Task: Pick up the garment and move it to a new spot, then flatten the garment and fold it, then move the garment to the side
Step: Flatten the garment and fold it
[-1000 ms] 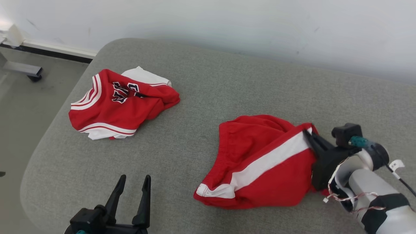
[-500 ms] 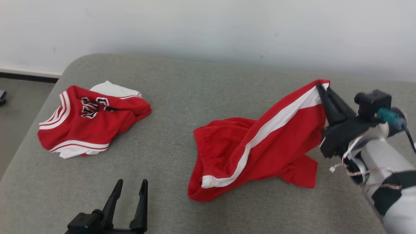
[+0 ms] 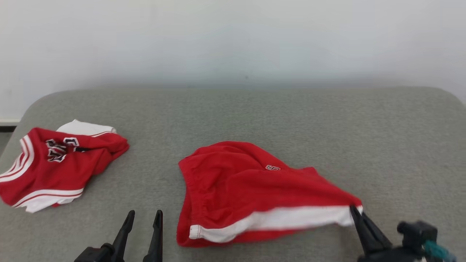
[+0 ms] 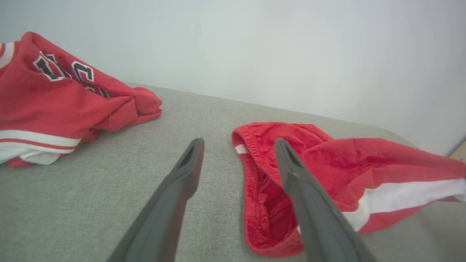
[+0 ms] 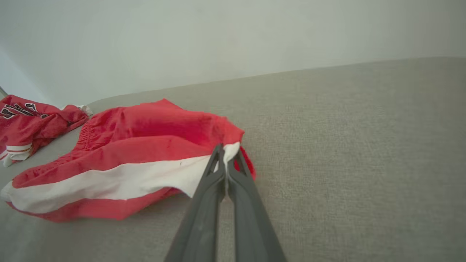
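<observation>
Your red shorts (image 3: 247, 189) lie near the middle of the grey cushion (image 3: 291, 116), spread out left to right. The elastic waistband (image 3: 186, 189) is at the left end, and the white side stripe (image 3: 276, 218) runs along the near edge. There's a small emblem (image 3: 272, 167) showing on the upper face, and the cloth is rumpled, not flat.

Follow that stripe to its right end and you find your right gripper (image 5: 228, 153). Its two dark fingers are pressed together on the white hem corner, with cloth pinched between the tips and that corner drawn to a point. The corner is held up clear of the cushion.

Your left gripper (image 3: 145, 213) sits at the lower left, just beside the waistband end. Its fingers are apart with nothing between them. From its wrist camera, one finger crosses in front of the waistband opening.

Over on the far left, well apart from the shorts, a crumpled red-and-white jersey (image 3: 62, 163) with dark lettering rests on the same cushion. A pale wall (image 3: 233, 40) rises behind it all.
</observation>
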{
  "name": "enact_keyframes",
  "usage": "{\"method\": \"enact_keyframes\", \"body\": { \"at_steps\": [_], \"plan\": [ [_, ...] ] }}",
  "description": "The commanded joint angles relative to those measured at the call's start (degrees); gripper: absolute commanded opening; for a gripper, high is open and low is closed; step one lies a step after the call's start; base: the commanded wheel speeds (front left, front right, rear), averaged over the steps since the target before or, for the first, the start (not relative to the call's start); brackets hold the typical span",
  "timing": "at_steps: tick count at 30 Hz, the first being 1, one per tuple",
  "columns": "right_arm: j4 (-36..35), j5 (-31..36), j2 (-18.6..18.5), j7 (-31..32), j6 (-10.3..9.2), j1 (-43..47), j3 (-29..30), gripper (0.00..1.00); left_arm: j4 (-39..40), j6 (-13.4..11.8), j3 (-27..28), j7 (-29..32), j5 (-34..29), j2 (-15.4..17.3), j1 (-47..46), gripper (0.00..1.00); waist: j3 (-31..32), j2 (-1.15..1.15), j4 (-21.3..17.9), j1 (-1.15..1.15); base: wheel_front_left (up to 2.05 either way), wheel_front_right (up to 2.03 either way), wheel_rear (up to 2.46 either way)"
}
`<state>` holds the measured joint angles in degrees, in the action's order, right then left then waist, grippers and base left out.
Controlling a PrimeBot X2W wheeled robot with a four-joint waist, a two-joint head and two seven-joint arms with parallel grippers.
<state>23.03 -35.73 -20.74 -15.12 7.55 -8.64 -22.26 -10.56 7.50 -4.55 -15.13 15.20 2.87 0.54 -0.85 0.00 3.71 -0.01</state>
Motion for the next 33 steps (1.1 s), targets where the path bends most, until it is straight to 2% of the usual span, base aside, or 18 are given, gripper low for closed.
{"method": "enact_keyframes", "body": {
  "at_steps": [1,3,4,5,9,21,33],
  "plan": [
    [-0.6,0.7,-0.3,0.0,-0.13,2.1,0.8,0.0,0.1,-0.1,-0.1,0.0,-0.4,0.0,0.2,1.0,0.7,0.0,-2.1,0.01,0.0,0.0,0.0],
    [-0.6,0.5,1.1,0.0,-0.13,4.6,1.9,0.0,0.3,-0.1,-0.1,0.0,-0.5,0.1,0.1,1.0,0.5,0.0,-2.6,0.01,0.0,0.0,0.0],
    [-0.7,0.3,1.8,0.0,-0.13,5.3,2.6,0.08,0.2,-0.1,-0.1,0.0,-0.5,0.0,0.1,1.0,0.4,0.0,-2.8,0.01,0.0,0.0,0.0],
    [-0.8,-0.1,2.3,0.0,-0.13,6.0,3.3,0.99,0.2,-0.1,-0.2,0.0,-0.6,0.0,0.1,1.0,0.4,0.0,-2.9,0.01,0.0,0.0,0.0],
    [-2.5,-0.6,4.6,0.0,-0.13,7.5,7.4,1.0,0.1,-0.1,0.1,0.0,-0.5,0.4,0.7,1.0,0.7,0.0,-3.4,0.01,0.0,0.0,0.0],
    [-13.0,10.4,9.1,0.0,-0.13,11.0,17.3,1.0,1.2,-0.1,3.2,0.0,-1.0,1.7,1.2,1.0,2.4,0.0,-2.9,0.01,0.0,0.0,0.0],
    [-18.8,16.8,12.5,0.0,-0.13,15.5,19.4,1.0,2.7,-0.1,7.2,0.0,-3.7,3.1,2.8,1.0,3.4,0.0,-1.7,0.01,0.0,0.0,0.0]
  ]
}}
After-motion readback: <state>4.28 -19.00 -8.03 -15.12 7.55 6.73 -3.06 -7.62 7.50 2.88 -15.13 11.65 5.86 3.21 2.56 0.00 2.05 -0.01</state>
